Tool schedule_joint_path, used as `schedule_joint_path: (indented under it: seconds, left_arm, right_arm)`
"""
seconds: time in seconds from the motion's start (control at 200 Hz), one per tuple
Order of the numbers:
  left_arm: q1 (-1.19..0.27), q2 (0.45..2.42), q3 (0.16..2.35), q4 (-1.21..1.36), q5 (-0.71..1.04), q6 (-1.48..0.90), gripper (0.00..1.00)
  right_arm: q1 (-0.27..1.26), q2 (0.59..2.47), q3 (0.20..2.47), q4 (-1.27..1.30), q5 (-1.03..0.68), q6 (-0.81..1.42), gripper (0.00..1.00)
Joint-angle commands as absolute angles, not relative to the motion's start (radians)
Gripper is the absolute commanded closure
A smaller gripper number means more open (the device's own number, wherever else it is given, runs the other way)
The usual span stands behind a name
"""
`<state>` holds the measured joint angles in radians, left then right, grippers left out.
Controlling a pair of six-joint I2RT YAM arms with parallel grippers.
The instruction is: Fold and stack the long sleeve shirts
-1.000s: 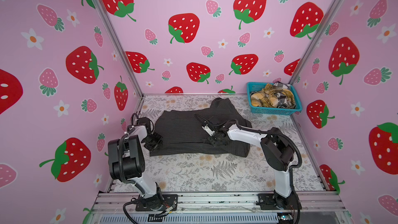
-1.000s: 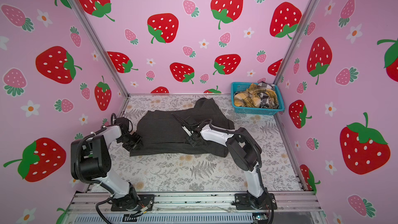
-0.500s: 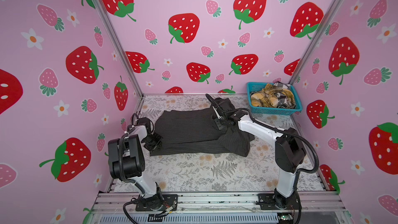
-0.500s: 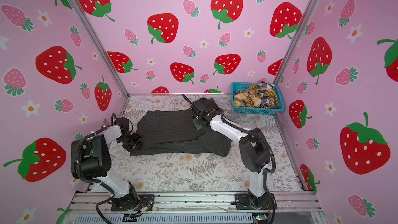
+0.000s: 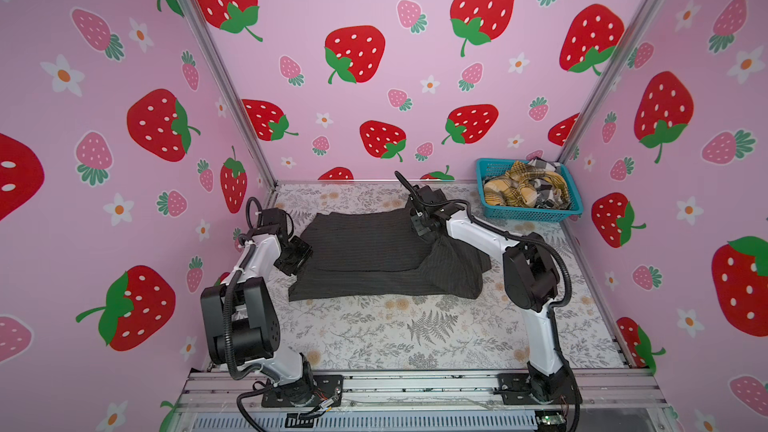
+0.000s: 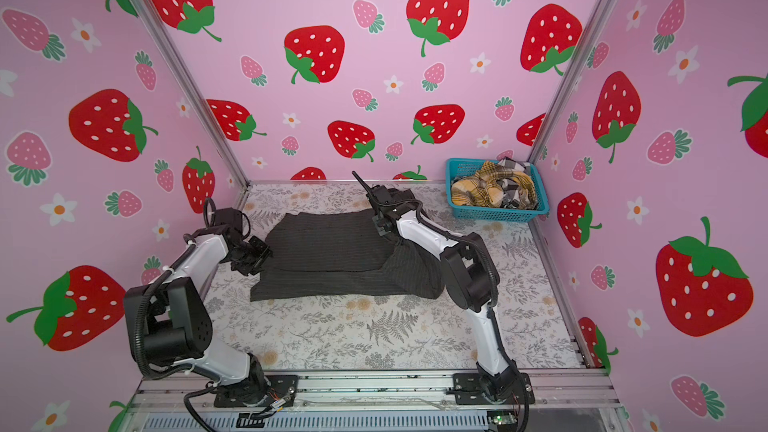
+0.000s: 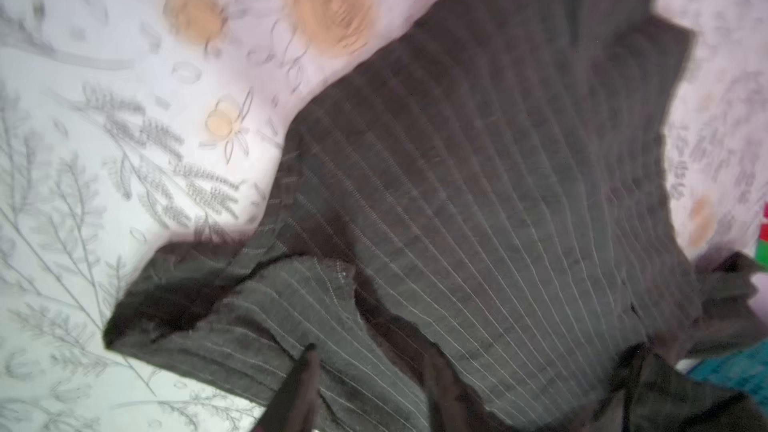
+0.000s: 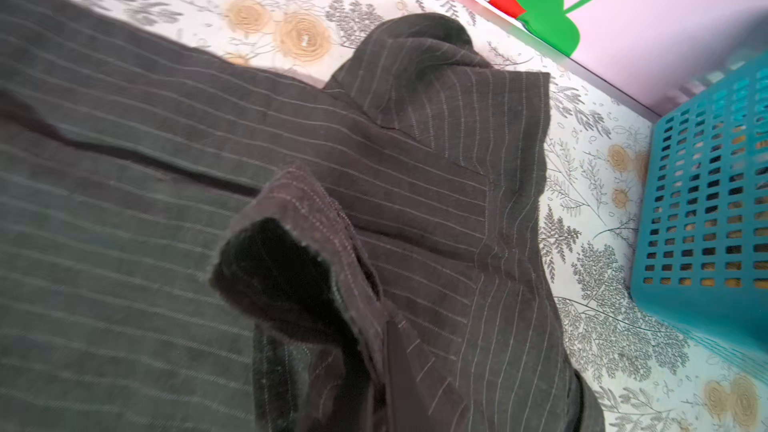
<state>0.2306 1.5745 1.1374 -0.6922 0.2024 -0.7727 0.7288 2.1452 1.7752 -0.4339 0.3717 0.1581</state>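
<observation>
While right gripper clamps a raised fold of pinstripe shirt, left gripper rests partly open on its edge.

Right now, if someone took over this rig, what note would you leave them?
Left tool: jaws look apart, at the left edge of the charcoal pinstriped shirt.
Right tool: shut on that shirt's right side, pulling it up into a peak.
Mustard plaid shirt and black-and-white checked shirt: crumpled in the turquoise basket.
Done: pinstriped shirt partly folded, in layers.
Left: finish this fold, then fold and stack the other two.
</observation>
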Motion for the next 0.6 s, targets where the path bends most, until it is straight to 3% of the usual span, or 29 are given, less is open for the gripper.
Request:
schedule_joint_path:
  seconds: [0.0, 0.035, 0.115, 0.26, 0.325, 0.395, 0.5, 0.595]
  left_arm:
    - [0.234, 1.593, 1.186, -0.71, 0.189, -0.807, 0.4]
    - [0.233, 1.603, 1.19, -0.717, 0.189, -0.813, 0.39]
    - [0.219, 1.594, 1.177, -0.712, 0.207, -0.832, 0.41]
    - [0.125, 1.536, 1.129, -0.665, 0.194, -0.861, 0.52]
    - [0.099, 1.542, 1.104, -0.639, 0.217, -0.877, 0.58]
    - [0.095, 1.557, 1.081, -0.617, 0.242, -0.885, 0.65]
    - [0.096, 1.574, 1.056, -0.599, 0.245, -0.874, 0.67]
    - [0.101, 1.595, 1.039, -0.595, 0.244, -0.859, 0.73]
  right_arm:
    - [0.71, 2.15, 1.832, -0.427, 0.378, 0.185, 0.71]
    - [0.704, 2.152, 1.845, -0.425, 0.369, 0.181, 0.58]
    - [0.702, 2.149, 1.891, -0.458, 0.376, 0.162, 0.41]
    - [0.7, 2.064, 1.864, -0.548, 0.398, 0.171, 0.2]
    - [0.689, 1.998, 1.778, -0.569, 0.373, 0.201, 0.17]
    - [0.656, 1.913, 1.646, -0.59, 0.291, 0.26, 0.21]
    - [0.597, 1.78, 1.385, -0.499, 0.063, 0.318, 0.24]
    - [0.565, 1.74, 1.239, -0.425, -0.034, 0.333, 0.28]
